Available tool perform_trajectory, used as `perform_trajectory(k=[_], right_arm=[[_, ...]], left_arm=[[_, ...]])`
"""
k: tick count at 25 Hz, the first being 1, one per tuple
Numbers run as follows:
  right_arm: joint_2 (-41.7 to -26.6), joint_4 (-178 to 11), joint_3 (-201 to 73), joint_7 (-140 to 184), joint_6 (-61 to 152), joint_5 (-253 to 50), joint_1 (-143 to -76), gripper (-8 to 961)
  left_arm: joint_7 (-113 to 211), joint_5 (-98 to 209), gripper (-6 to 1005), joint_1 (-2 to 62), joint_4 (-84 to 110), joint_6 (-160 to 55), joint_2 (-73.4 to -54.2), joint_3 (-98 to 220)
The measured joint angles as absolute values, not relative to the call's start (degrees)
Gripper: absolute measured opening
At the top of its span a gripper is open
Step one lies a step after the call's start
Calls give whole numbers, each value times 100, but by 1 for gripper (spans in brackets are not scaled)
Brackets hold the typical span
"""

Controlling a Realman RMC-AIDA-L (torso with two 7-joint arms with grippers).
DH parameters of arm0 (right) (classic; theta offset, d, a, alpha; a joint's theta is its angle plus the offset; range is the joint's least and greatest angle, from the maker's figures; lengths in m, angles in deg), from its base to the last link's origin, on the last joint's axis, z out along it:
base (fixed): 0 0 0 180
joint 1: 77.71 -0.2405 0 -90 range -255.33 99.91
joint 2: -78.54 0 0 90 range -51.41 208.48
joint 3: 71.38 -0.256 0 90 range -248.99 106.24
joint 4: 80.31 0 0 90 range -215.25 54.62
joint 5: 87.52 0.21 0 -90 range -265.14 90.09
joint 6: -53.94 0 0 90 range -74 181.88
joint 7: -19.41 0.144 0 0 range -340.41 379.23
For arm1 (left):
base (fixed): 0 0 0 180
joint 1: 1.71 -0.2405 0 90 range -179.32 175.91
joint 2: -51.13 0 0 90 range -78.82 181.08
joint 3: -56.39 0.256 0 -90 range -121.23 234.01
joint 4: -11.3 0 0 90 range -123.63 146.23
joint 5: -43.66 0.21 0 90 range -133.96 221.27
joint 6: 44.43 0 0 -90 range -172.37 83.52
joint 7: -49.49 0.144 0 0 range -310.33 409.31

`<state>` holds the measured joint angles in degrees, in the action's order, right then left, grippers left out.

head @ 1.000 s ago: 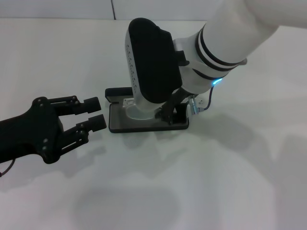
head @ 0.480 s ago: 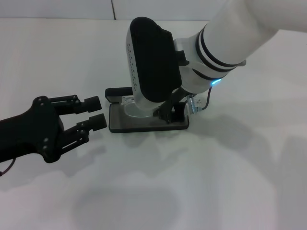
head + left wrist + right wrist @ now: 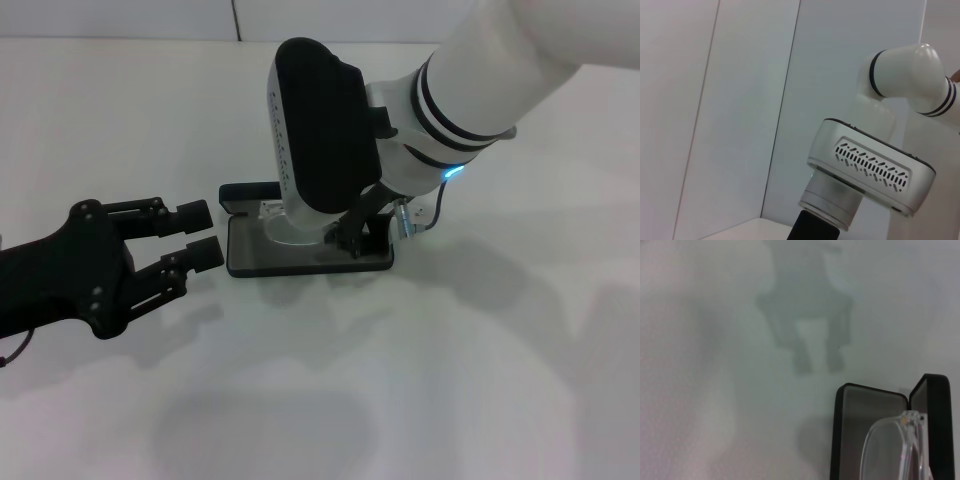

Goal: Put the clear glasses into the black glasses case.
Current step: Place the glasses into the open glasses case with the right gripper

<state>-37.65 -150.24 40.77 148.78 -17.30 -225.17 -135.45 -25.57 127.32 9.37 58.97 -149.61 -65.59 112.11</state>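
Note:
The black glasses case (image 3: 255, 262) lies open on the white table, lid (image 3: 245, 192) folded back and grey lining showing. My right gripper (image 3: 357, 240) reaches down into it from the right, under the bulky wrist block, and is shut on the clear glasses (image 3: 281, 232), whose front rests low over the lining. In the right wrist view one clear lens (image 3: 887, 450) hangs over the open case (image 3: 865, 415). My left gripper (image 3: 203, 235) hovers open just left of the case, fingers pointing at its short end, holding nothing.
The white table (image 3: 330, 400) stretches out bare on all sides of the case. A white wall stands at the back. The left wrist view holds the right arm's wrist housing (image 3: 870, 170), more of its white links, wall panels and a bit of table.
The right wrist has shifted a little to the right over the case, taking the glasses with it. The left arm has barely moved.

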Motion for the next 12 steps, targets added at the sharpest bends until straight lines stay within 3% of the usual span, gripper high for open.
perform_trajectory(k=[12], right_arm=[[-3765, -15018, 4147, 14879, -1670, -22527, -13545, 109]], left_arm=[[-2557, 12732, 437, 937, 5884, -14963, -6563, 11211]])
